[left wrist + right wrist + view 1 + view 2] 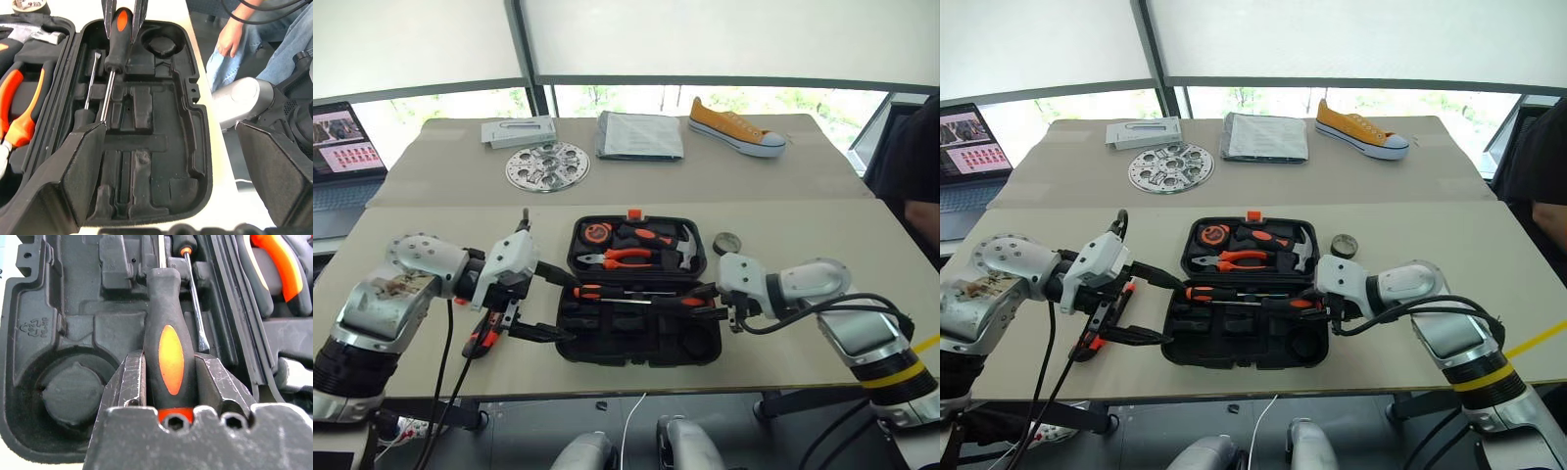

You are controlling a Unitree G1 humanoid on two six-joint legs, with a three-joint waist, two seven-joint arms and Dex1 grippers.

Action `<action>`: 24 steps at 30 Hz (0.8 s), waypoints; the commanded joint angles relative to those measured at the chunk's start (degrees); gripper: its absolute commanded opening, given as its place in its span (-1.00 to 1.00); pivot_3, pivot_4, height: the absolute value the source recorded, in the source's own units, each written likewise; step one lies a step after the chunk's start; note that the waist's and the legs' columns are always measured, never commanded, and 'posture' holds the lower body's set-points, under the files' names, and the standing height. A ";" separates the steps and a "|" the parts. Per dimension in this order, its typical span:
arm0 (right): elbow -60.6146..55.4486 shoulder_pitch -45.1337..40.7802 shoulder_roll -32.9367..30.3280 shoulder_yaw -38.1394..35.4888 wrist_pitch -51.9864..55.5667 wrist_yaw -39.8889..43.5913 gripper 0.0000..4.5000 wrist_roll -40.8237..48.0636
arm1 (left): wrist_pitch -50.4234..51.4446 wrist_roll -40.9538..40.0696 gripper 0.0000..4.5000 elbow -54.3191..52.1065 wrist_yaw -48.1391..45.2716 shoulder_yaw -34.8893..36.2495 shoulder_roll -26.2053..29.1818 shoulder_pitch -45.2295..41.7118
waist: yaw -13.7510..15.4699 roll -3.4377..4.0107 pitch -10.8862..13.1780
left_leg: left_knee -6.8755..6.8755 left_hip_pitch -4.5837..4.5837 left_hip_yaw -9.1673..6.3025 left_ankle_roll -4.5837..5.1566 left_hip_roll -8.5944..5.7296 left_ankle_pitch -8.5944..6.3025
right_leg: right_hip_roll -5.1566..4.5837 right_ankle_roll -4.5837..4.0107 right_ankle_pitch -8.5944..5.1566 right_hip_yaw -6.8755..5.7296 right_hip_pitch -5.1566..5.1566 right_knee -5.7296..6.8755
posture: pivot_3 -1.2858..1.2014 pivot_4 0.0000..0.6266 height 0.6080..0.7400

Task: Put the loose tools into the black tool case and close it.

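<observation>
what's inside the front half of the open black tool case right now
In the black tool case, one screwdriver lies in a recess; the right claw holds a second screwdriver above it. Other recesses look empty. The left claw's finger hides one corner.

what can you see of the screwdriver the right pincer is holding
The screwdriver has a black handle with an orange oval inlay and orange end, plus a slim metal shaft. It lies lengthwise over the front half of the open black tool case, above its moulded recesses. The right pincer is shut on its handle, both fingers pressed against its sides.

Moulded recycling mark inside black tool case [34, 328], characters unreadable
</observation>
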 commanded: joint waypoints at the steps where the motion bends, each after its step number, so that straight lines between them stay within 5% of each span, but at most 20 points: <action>1: -1.26 -1.32 0.79 -1.40 0.69 -0.91 -0.11 0.32 | -1.18 0.47 1.00 0.54 -0.05 0.33 -0.16 -1.98 | 0.00 0.00 0.00 | 0.00 0.00 0.00 0.00 0.00 0.00 | 0.00 0.00 0.00 0.00 0.00 0.00 | 0.03 -0.52 1.00; 7: -3.43 -2.85 2.48 -3.15 4.49 -2.40 0.77 2.60 | -1.07 0.62 1.00 0.76 -0.23 0.21 -0.34 -2.44 | -0.01 0.00 0.00 | 0.00 0.00 0.00 0.00 0.00 0.00 | 0.00 0.00 0.00 0.00 -0.02 0.00 | 0.03 -0.52 1.00; 10: -4.83 -3.20 3.87 -3.66 7.29 -3.03 0.87 4.58 | -1.04 0.77 1.00 0.83 -0.12 0.10 -0.46 -2.57 | -0.01 0.00 0.00 | 0.00 -0.01 -0.01 0.00 0.00 0.00 | 0.00 0.00 0.00 -0.01 -0.02 0.00 | 0.03 -0.52 1.00; 23: -2.43 -3.80 8.50 0.78 6.77 -4.28 -0.98 2.16 | -0.93 1.13 1.00 0.91 0.16 -0.17 -0.93 -2.93 | -0.10 0.00 0.00 | 0.00 0.00 0.00 0.00 0.00 0.00 | 0.01 -0.01 0.00 0.00 -0.02 0.03 | 0.03 -0.52 1.00; 24: -2.15 -3.96 8.88 1.10 6.87 -4.53 -0.99 1.80 | -0.95 1.16 1.00 0.95 0.15 -0.18 -0.94 -2.96 | -0.10 0.00 0.00 | 0.00 -0.01 0.00 0.00 -0.01 0.00 | 0.01 -0.01 0.00 -0.01 -0.03 0.03 | 0.03 -0.52 1.00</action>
